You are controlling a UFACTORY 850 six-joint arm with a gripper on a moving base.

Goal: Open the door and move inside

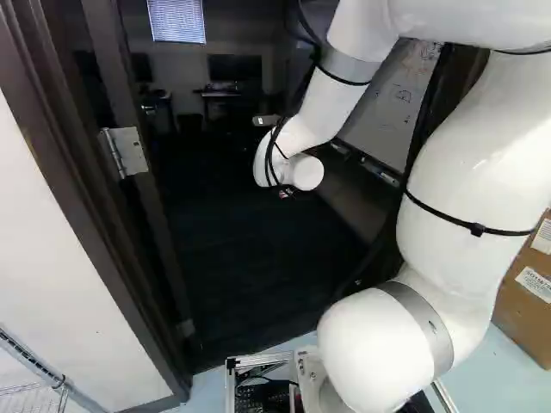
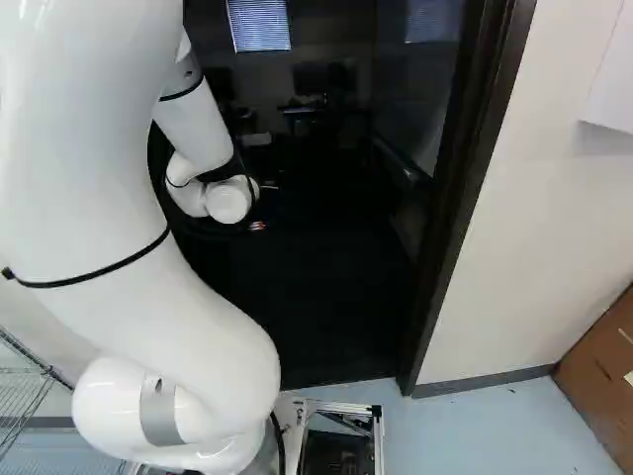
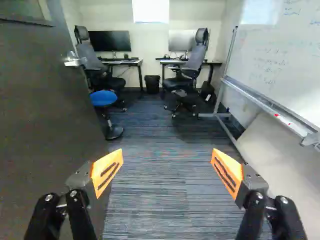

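Door standing open, arm reaching through

My gripper [image 2: 257,226] is spreading its two fingers wide, the orange pads [image 3: 107,170] facing each other across a gap and pinching nothing. Striped carpet [image 3: 150,200] is showing between and ahead of them.

Alongside, the dark door [image 3: 45,110] is standing open into the room—its lever handle [image 3: 74,61] is sitting well ahead of the fingers, near the blue stool [image 3: 103,98]. At the left of the left base view I am seeing a metal hinge [image 1: 127,151].

The arm [image 1: 344,95] is extending through the doorway, while the cart frame [image 2: 341,408] at its foot is sitting over pale blue floor [image 2: 475,430], just outside the dark door frame [image 2: 465,198].

Farther in, a whiteboard [image 3: 280,55] is standing on the side opposite the door. Two desks [image 3: 120,62] are lining the far wall, carrying monitors [image 3: 110,41], with office chairs [image 3: 187,62] beside them and a black bin [image 3: 152,83] resting between. A cardboard box [image 2: 603,386] is standing outside, at the right of the right base view.
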